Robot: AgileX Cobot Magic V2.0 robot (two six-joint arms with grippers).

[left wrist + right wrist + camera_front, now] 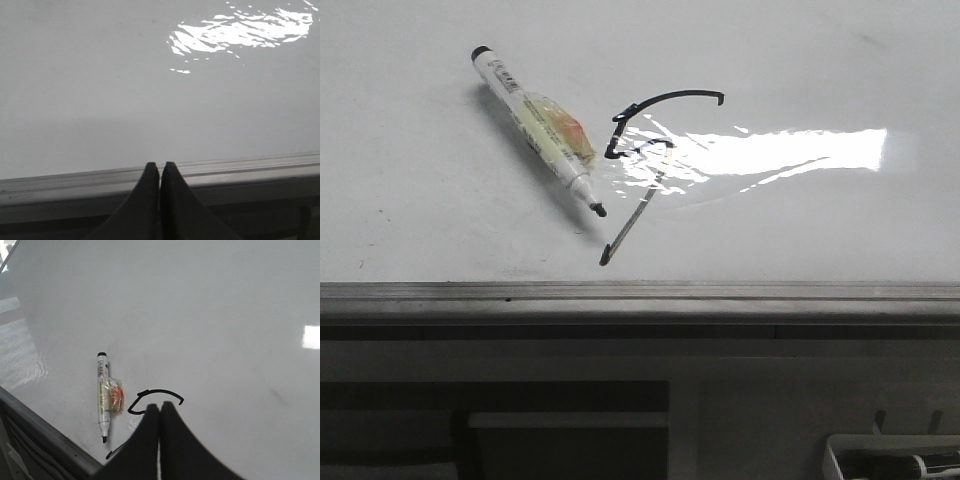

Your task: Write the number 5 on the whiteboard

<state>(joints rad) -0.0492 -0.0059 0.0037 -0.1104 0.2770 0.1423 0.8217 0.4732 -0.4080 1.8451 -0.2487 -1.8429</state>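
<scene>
Lying uncapped on large glossy white whiteboard [800,60], centre-left of front frame: white marker pen [537,129], beside thin black scrawled number 5 [645,160]. Hovering pinched together, gripping nothing: left gripper [160,166], right gripper [159,407]. Risking, by judgement: smearing wet ink, rolling pen.

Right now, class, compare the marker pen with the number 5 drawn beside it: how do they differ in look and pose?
The marker pen is a solid white barrel with a black cap end and a yellowish wrap; the number 5 is only thin black ink. The pen is straight; the 5 has a curved top, a small hook and a long tail. The pen slants one way, the tail the other. Both lie on the whiteboard.
</scene>
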